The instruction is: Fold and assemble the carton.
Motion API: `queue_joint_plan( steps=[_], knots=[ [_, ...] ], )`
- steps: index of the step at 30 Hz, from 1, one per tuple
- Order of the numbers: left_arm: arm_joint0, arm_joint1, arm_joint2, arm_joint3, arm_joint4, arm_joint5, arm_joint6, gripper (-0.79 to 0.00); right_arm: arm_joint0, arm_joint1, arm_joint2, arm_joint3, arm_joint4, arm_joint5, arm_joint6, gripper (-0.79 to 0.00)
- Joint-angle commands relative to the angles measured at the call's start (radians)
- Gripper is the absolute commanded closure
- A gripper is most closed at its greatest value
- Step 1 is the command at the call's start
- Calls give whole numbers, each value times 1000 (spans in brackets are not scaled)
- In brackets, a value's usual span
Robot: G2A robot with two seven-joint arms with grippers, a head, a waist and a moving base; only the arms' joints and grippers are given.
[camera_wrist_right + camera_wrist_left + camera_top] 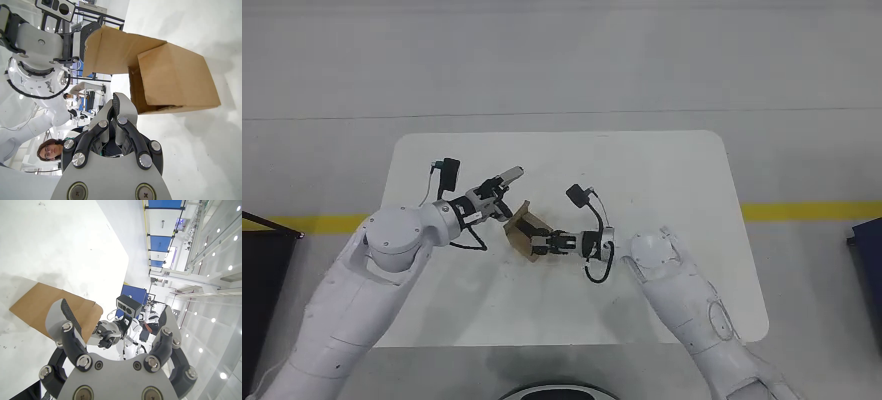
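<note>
Just ahead of the right tool (116, 100): the carton (170, 79), down on the white tabletop (672, 180), lying on its side with the open mouth turned toward that tool's tips. Plain brown corrugated board, matt, crisply creased, walls already squared into a boxy tube, raw edges showing round the mouth. One long flap (107, 55) not yet folded in, rounded at a corner, jutting from the mouth across to the left tool (115, 306).

Left tool spread wide, clamping nothing; one ribbed black pad (69, 313) lying alongside the flap's face, apparently touching, the opposite one well off on the far side. Reads as a backstop, there to stop light card swinging away during work at the mouth.

Right tool pinched fully together, nothing visible in its grip, tips just beside the mouth's edge; contact impossible to judge. Likely closed on purpose: a slim pusher for nudging or tucking a flap inward.

Smooth, faintly scuffed tabletop underneath, little grip for a light box, hence probably two tools at once.
</note>
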Motion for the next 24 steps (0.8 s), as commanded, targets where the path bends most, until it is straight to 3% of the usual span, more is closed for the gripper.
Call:
queue_joint_plan(
  steps=[1,5,10,24],
  knots=[
    [0,0,-2,1,0,-1,-3,-785,-36,10,26,-32,-25,29,-1,0],
    [-4,-2,0,4,2,-4,-11,-785,-67,21,54,-59,-68,139,-28,0],
    [-12,-5,20,0,33,-4,-20,-785,-9,13,4,-2,-77,220,-30,0],
    [-23,-6,110,-37,239,22,-54,-785,91,-7,-96,114,-56,223,-66,0]
  ],
)
